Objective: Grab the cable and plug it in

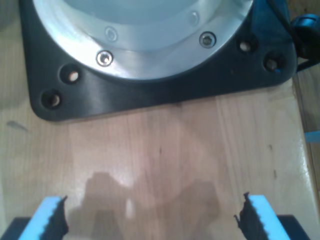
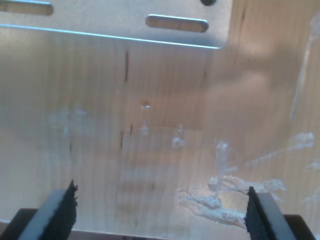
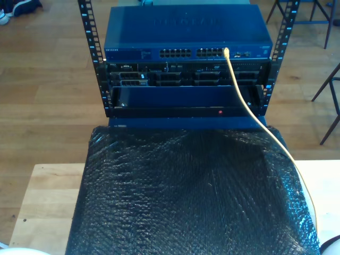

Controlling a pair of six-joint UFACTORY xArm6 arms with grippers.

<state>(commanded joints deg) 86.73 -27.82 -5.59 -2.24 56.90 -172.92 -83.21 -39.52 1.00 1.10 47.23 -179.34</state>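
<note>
Hovering, first arm: my first gripper [image 1: 150, 217] hangs above bare wooden tabletop [image 1: 200, 150], facing a black base plate [image 1: 150, 97] with a round metal flange [image 1: 150, 45].
First gripper: jaws spread wide, holding nothing.
Second arm: my second gripper [image 2: 161, 212] hangs over scuffed wood [image 2: 150, 150] near a slotted metal plate [image 2: 125, 20].
Second gripper: jaws wide apart, nothing between them (white smears below).
Cable: the yellow cable [image 3: 249, 111] has its tip at a port on the blue network switch [image 3: 186, 32] atop the rack [image 3: 186, 85]; its length runs from there across the black bubble wrap [image 3: 186, 196] toward the exterior view's lower right corner.

Your tabletop [image 1: 190, 145] pale wood, smooth satin sheen, base plate [image 1: 150, 95] matt black, flange [image 1: 150, 45] brushed metal, sheet [image 3: 191, 196] glossy crinkled black plastic, cable [image 3: 255, 114] smooth yellow.
</note>
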